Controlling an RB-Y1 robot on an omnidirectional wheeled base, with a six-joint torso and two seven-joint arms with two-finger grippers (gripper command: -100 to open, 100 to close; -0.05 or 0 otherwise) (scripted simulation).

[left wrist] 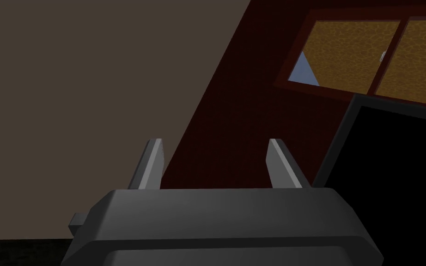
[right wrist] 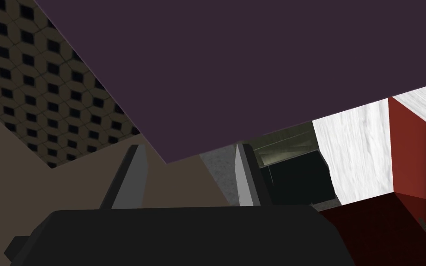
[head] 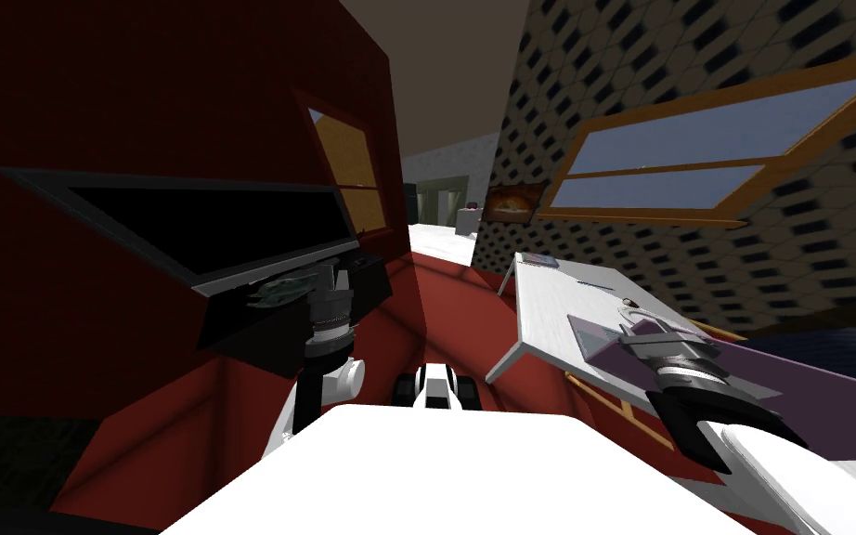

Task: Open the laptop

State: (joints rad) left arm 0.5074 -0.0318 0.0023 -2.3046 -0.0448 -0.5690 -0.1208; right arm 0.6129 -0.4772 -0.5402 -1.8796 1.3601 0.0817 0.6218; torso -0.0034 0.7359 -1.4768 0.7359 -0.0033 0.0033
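Gaping wide, the right gripper frames a corner of the flat purple laptop; left gripper equally wide.

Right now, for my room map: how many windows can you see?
2. An amber-paned window in the red wall beside the black screen; a blue-paned window in the patterned wall above the white table. Others may be hidden.

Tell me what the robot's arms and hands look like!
The left hand and the right hand are each a dark box with two thin, light grey fingers shaped like blades. The left arm and the right arm have ribbed grey rings at the wrist. Behind its rings, the right arm is black and tapered, then white.
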